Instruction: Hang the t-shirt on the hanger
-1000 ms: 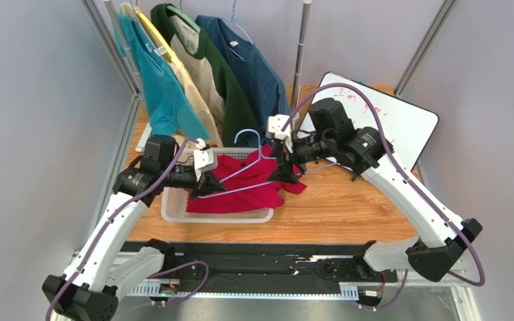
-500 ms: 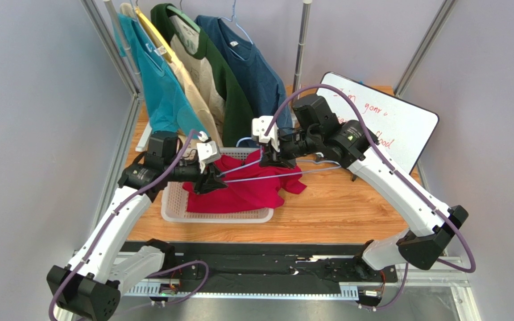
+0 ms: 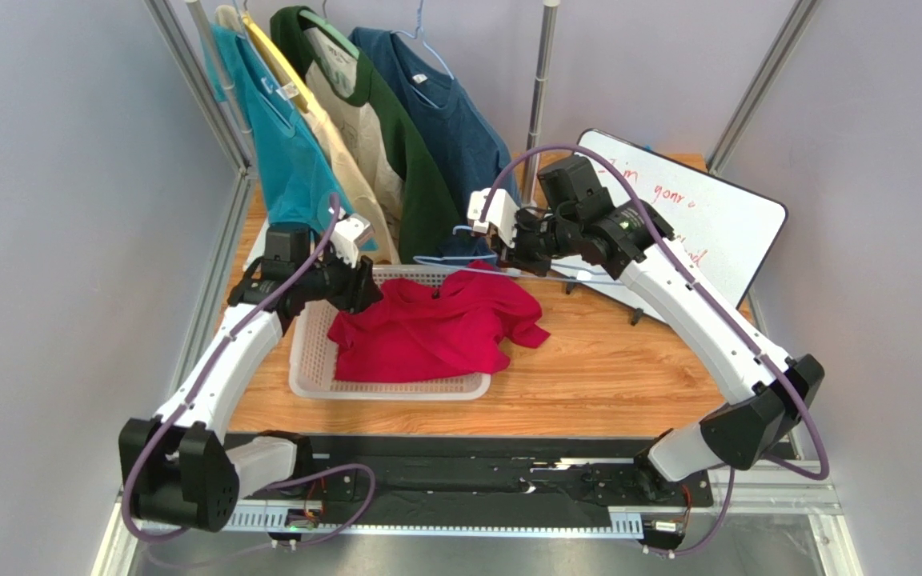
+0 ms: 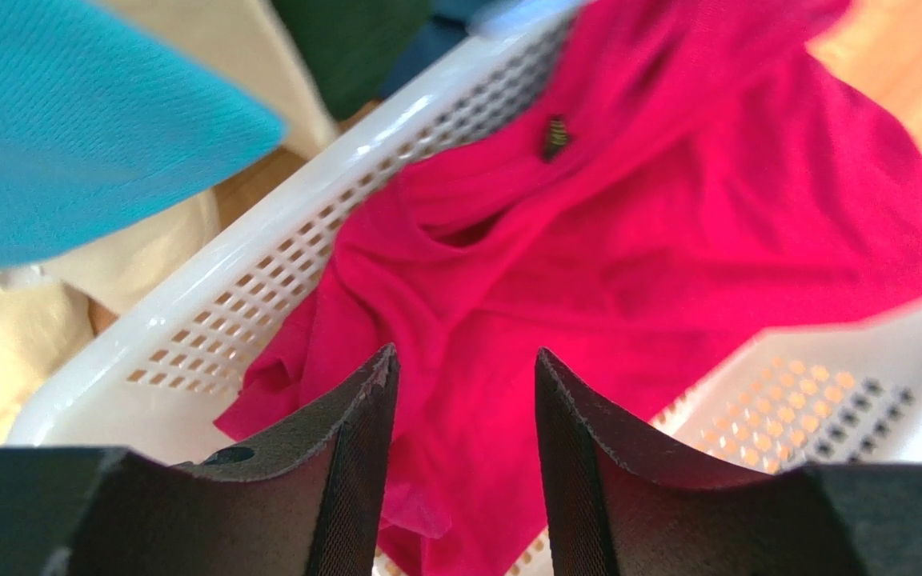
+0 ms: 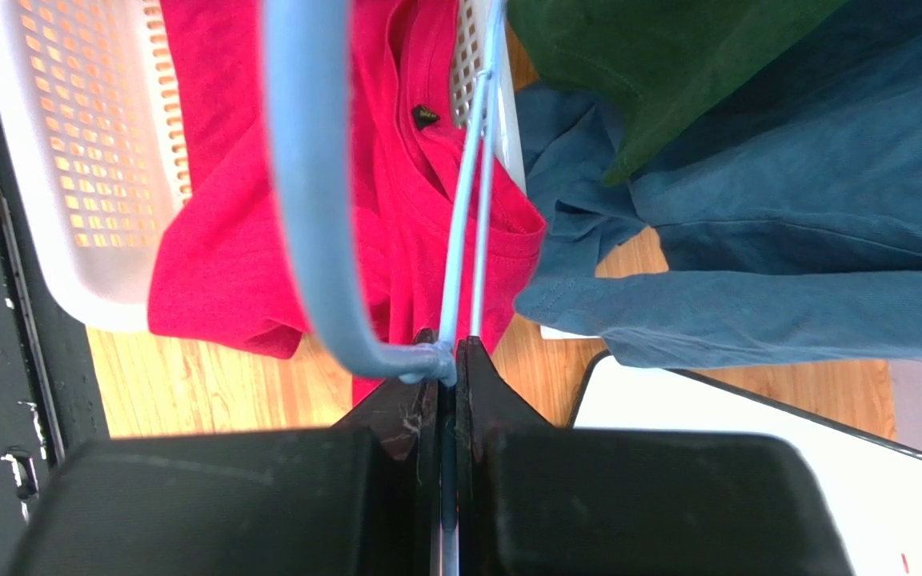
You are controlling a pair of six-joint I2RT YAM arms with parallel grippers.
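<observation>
The crimson t-shirt (image 3: pixel 430 330) lies crumpled in a white slotted basket (image 3: pixel 310 372), one edge spilling over the right rim onto the wood. My right gripper (image 3: pixel 512 255) is shut on the thin light-blue hanger (image 3: pixel 451 259), held above the basket's far edge and apart from the cloth. The right wrist view shows the hanger's wire pinched between the jaws of the right gripper (image 5: pixel 451 360), its hook (image 5: pixel 310 180) blurred close by, and the t-shirt (image 5: pixel 225 240) below. My left gripper (image 4: pixel 466 384) stands open and empty over the t-shirt (image 4: pixel 670 216) at the basket's left end (image 4: pixel 262 288).
Teal (image 3: pixel 292 156), green-and-cream (image 3: pixel 388 132) and navy (image 3: pixel 460 132) shirts hang on a rack at the back, close behind the hanger. A whiteboard (image 3: pixel 694 216) leans at the back right. A metal post (image 3: pixel 538 96) rises beside the navy shirt.
The left gripper opened, let go of the hanger and drew back to the left. The right gripper shut on the hanger and carried it back off the t-shirt, toward the rack.
</observation>
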